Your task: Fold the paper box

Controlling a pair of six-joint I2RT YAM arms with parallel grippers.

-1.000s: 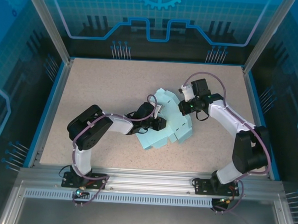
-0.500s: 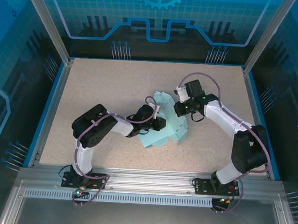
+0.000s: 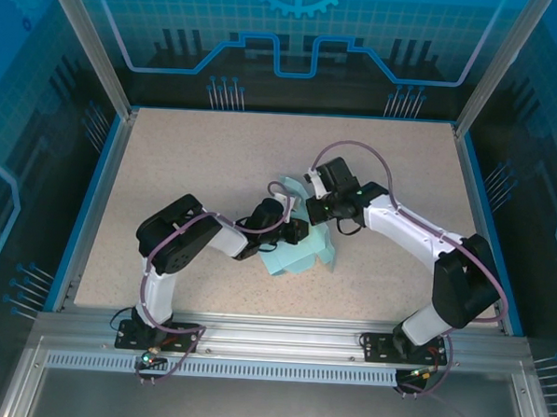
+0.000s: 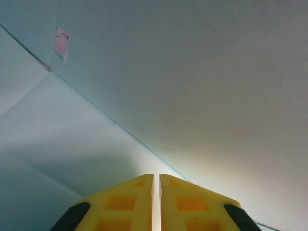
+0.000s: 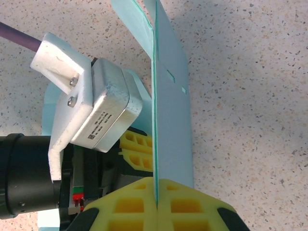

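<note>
Paper box (image 3: 304, 258), one, right fingers (image 5: 130, 208) pinching it, left fingers (image 4: 126, 202) pressed together.

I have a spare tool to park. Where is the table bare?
Bare: the table's far-left corner, its far-right corner behind the right arm, and the near strip below the paper box. Crowded: the centre, where the left gripper and right gripper meet on that box.

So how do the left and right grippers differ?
Right gripper is shut on a raised panel of the paper box; left gripper is nearly shut with no card seen between its fingers. Right gripper sits farther from the bases than left gripper. Both have yellow fingers at the box.
</note>
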